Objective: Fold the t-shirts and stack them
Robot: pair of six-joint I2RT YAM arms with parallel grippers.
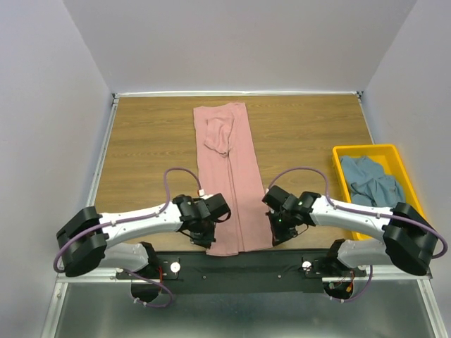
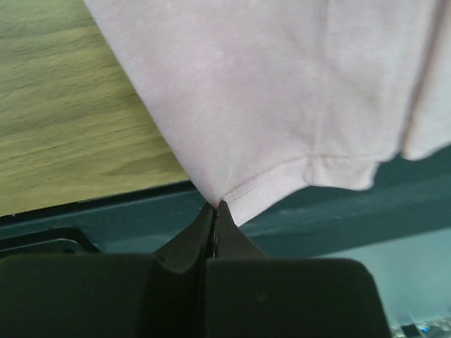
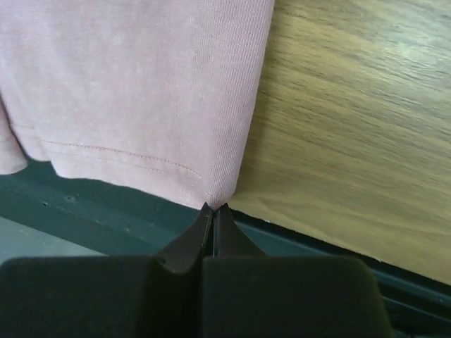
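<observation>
The pink t-shirt (image 1: 227, 176) lies in the middle of the top pic. It is folded into a long thin strip, from the top centre down to the bottom centre. A sleeve (image 1: 220, 135) is tucked over it near the top end. It lies flat on the brown wood table (image 1: 148, 141). Its bottom hem sticks out a bit over the dark strip (image 1: 239, 264) at the table's near edge.

L gripper (image 1: 209, 245) is at the bottom left corner of the pink shirt. In the L wrist pic its two black fingers (image 2: 187, 243) are pressed together, w/ the hem corner pinched right at the tips.

R gripper (image 1: 273, 239) is at the bottom right corner of the same shirt. In the R wrist pic its fingers (image 3: 184, 243) are also pressed together, w/ the fold corner nipped at the tips.

The blue-grey t-shirt (image 1: 370, 179) is all bunched up in the yellow bin (image 1: 338, 155), at the right side of the top pic, well apart from the pink one. No gripper is touching it.
</observation>
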